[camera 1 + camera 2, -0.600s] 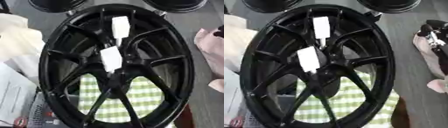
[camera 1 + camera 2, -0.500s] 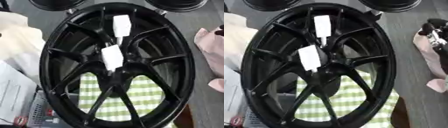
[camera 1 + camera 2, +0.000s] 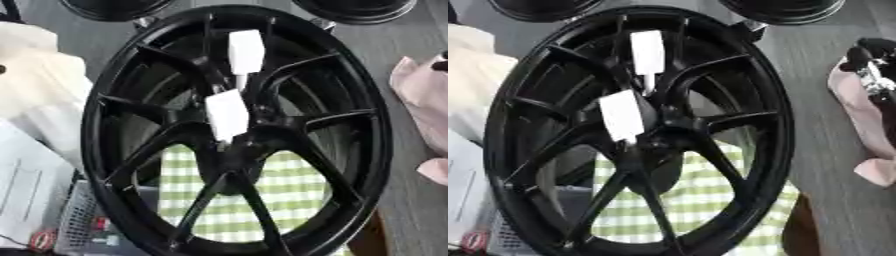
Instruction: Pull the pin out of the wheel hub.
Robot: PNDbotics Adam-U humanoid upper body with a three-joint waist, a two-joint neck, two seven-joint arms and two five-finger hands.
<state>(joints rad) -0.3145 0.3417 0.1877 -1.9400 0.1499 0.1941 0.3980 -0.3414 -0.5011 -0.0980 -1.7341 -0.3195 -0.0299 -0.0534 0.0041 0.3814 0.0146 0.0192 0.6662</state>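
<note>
A large black spoked wheel (image 3: 114, 150) lies flat and fills both views. Two white block-shaped pins stand out of it on thin stems. One pin (image 3: 227, 116) sits over the hub (image 3: 254, 137) at the centre. The other pin (image 3: 246, 52) stands just beyond it, toward the far rim. A black shape with silver parts, which may be my right hand (image 3: 868, 62), shows at the right edge of the right eye view, apart from the wheel and over a pink cloth. My left hand is in no view.
A green-and-white checked cloth (image 3: 262, 200) shows through the near spokes. Pink cloth (image 3: 859, 110) lies to the right, cream cloth (image 3: 35, 80) and papers to the left. Two more dark wheels (image 3: 114, 6) sit at the far edge.
</note>
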